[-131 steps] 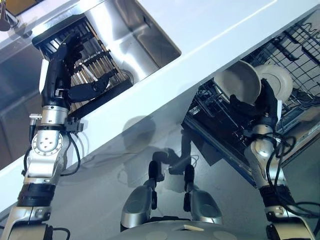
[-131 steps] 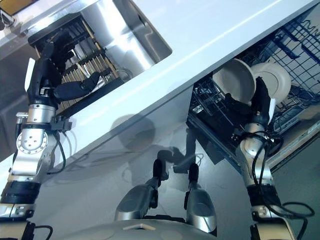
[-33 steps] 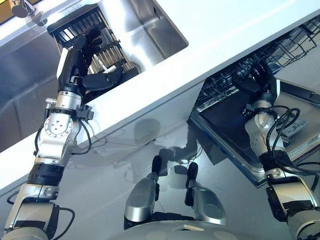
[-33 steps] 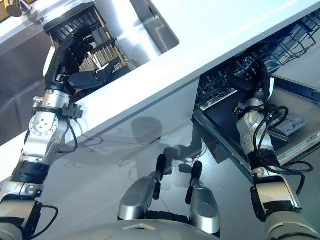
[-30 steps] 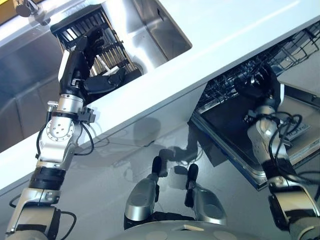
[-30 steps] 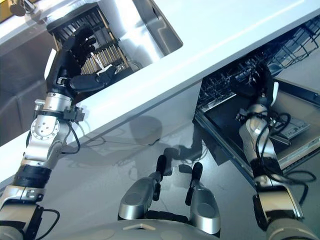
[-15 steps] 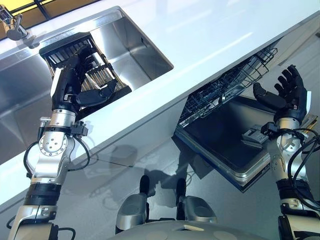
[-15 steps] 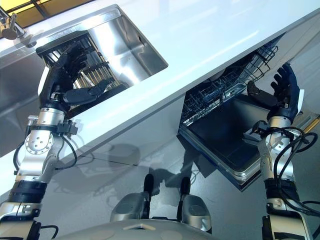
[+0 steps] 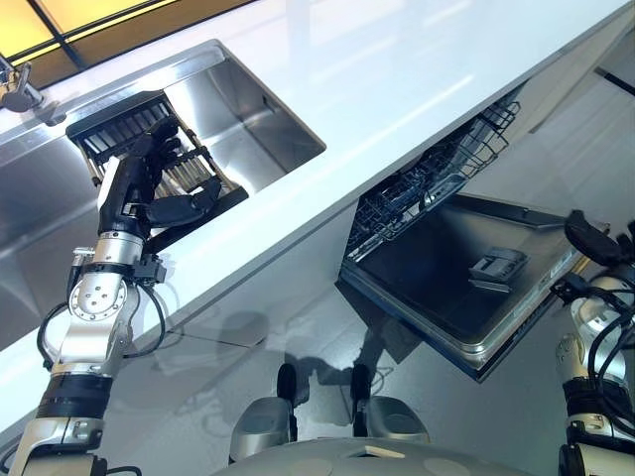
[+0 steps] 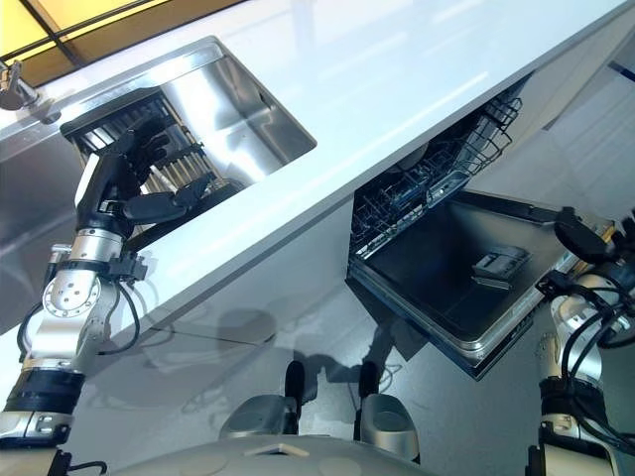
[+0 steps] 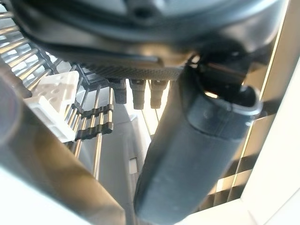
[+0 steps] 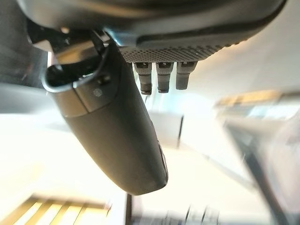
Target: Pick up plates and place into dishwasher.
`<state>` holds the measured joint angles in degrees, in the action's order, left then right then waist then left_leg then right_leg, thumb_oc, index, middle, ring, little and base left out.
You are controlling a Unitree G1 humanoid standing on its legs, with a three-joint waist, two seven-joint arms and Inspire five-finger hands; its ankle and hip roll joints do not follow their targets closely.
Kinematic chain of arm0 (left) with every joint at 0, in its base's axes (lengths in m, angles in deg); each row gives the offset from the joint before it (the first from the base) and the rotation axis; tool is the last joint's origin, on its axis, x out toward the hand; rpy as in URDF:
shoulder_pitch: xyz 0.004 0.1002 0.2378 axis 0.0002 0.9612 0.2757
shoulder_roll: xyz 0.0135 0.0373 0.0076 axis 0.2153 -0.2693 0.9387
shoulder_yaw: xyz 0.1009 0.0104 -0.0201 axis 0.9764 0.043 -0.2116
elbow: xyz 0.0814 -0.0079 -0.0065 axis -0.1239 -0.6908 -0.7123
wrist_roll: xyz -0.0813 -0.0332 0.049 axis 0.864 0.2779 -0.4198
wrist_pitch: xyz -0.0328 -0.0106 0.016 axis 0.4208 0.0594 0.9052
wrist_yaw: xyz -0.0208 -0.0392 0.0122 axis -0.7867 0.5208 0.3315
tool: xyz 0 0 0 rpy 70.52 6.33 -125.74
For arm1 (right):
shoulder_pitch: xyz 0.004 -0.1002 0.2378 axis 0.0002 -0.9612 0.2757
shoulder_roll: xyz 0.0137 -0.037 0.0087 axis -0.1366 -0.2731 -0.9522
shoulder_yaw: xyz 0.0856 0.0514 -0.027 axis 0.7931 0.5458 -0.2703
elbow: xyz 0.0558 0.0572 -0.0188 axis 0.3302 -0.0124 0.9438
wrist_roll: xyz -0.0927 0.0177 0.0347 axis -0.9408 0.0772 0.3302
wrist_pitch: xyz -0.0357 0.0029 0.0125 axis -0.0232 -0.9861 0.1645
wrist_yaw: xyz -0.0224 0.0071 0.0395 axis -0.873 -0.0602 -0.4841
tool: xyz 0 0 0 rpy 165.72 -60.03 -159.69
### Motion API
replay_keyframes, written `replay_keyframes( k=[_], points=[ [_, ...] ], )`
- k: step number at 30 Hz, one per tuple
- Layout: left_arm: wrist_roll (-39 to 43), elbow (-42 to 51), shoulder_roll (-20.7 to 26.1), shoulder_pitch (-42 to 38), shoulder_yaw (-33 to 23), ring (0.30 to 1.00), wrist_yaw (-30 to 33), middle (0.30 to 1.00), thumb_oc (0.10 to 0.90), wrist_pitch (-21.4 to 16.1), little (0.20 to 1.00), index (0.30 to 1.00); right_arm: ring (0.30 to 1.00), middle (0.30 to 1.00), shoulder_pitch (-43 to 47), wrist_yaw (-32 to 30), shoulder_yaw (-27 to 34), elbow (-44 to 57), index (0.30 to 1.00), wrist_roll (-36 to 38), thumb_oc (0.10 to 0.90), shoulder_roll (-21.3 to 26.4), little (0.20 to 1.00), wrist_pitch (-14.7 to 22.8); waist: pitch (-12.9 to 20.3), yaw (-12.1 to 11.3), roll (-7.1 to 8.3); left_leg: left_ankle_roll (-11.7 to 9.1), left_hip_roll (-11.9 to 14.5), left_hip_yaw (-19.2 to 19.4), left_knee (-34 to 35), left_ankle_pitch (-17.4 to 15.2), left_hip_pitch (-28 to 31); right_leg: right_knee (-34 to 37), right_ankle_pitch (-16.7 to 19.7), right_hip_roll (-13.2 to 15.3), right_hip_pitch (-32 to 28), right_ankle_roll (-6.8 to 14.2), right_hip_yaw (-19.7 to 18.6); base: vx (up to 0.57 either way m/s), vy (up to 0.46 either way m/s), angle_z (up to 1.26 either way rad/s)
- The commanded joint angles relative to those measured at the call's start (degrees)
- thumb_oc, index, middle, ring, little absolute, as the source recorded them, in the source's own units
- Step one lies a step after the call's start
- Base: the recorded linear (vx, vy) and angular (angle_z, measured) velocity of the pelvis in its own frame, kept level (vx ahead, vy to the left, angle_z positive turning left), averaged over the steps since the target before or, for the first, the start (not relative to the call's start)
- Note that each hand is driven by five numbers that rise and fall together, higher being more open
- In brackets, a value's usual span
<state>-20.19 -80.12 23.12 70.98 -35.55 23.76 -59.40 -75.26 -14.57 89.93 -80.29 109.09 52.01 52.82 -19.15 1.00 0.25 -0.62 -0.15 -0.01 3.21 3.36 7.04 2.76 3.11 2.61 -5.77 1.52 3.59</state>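
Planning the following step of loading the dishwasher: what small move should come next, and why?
Probably bring the right hand down to the outer edge of the dishwasher door to lift it shut: that hand is open, holds nothing, and the dishwasher's wire rack and door are open.

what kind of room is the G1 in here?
Most likely a kitchen: a white countertop with an inset stainless sink holding a dark dish rack, and below the counter an open dishwasher, door folded down, wire rack slid partway out.
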Motion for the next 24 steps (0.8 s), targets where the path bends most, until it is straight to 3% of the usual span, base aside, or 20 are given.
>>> replay_keyframes(
  k=[1, 4, 16, 24],
  points=[
    [-1.1, -0.7, 4.4, -4.4, -4.8, 0.9, 3.4, 0.9, 0.8, -3.1, 0.9, 0.9, 0.9, 0.9, 0.3, -0.8, 2.6, -0.6, 0.9, 2.0, 0.8, 5.3, 0.9, 5.0, 4.4, 1.8, -2.63, 5.7, -5.5, 2.2, -7.1, -11.4, -1.5, -13.6, -10.0, -2.1, 5.6, 2.6, -0.5, -0.05, -0.02, -0.15],
    [0.1, -1.7, 6.2, -6.8, -5.1, 0.9, 5.5, 0.9, 0.8, -2.9, 0.9, 0.9, 0.9, 0.9, 0.8, 0.7, 1.8, -2.9, 0.9, 5.5, 0.8, 5.6, 0.9, 5.4, 2.4, 2.4, -3.33, 5.7, -5.6, 2.6, -8.4, -11.4, -3.7, -15.2, -10.6, -1.9, 7.9, 2.3, -0.9, -0.13, -0.029, -0.2],
    [4.7, -3.2, 8.8, -14.2, -5.4, 0.9, 11.1, 0.9, 0.8, -6.5, 0.9, 0.9, 0.9, 0.9, 6.2, 19.7, -3.7, -10.1, 0.9, 30.0, 0.8, 4.8, 0.9, 4.0, -6.8, 2.3, -4.71, 4.3, -4.9, 3.3, -17.1, -10.1, -17.9, -23.2, -11.9, -1.2, 20.0, -0.6, 0.4, -0.15, -0.066, -0.04],
    [4.2, -4.1, 10.9, -21.0, -2.9, 0.9, 13.6, 0.9, 0.8, -7.3, 0.9, 0.9, 0.9, 0.9, 11.4, 24.1, -7.7, -14.1, 0.9, 39.2, 0.8, 3.7, 0.9, 2.1, -10.6, 0.8, -5.42, 3.7, -5.0, 2.9, -19.0, -7.7, -26.6, -26.2, -11.3, -2.0, 28.5, -1.7, 1.4, -0.1, -0.028, 0.02]
  ],
)
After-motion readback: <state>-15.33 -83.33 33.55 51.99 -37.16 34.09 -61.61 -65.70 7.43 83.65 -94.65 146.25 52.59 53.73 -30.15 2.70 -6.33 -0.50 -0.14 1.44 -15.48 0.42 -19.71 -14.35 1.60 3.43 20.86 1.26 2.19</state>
